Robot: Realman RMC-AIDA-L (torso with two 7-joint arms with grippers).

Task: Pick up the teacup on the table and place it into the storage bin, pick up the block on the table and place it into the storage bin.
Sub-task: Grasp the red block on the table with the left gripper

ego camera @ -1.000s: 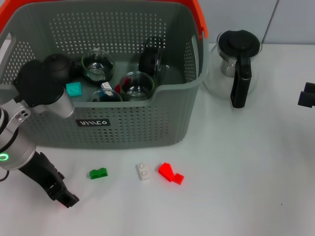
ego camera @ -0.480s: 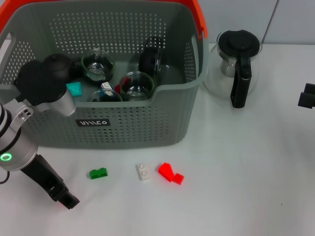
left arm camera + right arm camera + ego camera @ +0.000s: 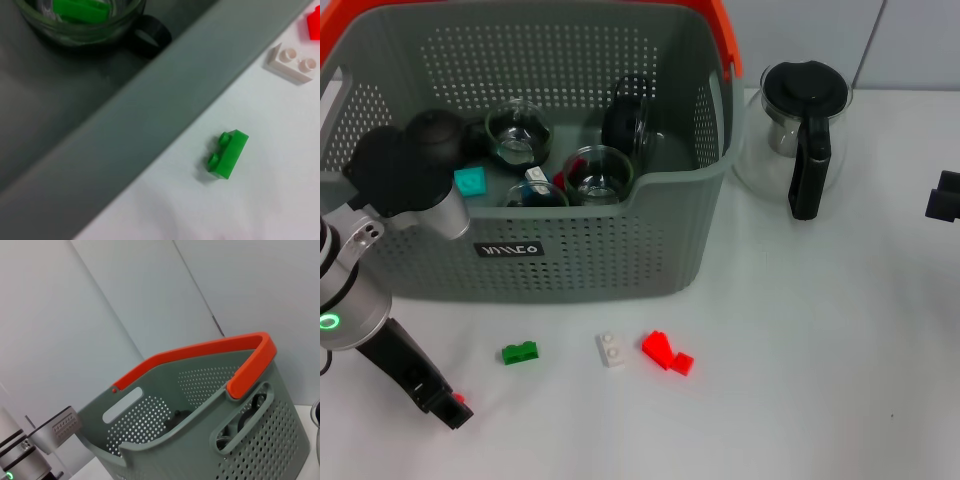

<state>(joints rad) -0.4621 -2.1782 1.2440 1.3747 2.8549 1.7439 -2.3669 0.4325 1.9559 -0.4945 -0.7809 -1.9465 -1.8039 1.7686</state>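
The grey perforated storage bin with an orange handle fills the back left. Inside it lie several glass teacups and a teal block. No teacup shows on the bare table. On the white table before the bin lie a green block, a white block and red blocks. My left gripper hangs low at the front left, to the left of the green block and a little nearer the front edge. My right gripper stays at the far right edge.
A glass pot with a black lid and handle stands right of the bin. The left wrist view shows the bin's front wall, a teacup holding a green piece, and the white block.
My left arm has shifted slightly left and toward the table's front edge. The blocks, the bin and the right arm have not moved.
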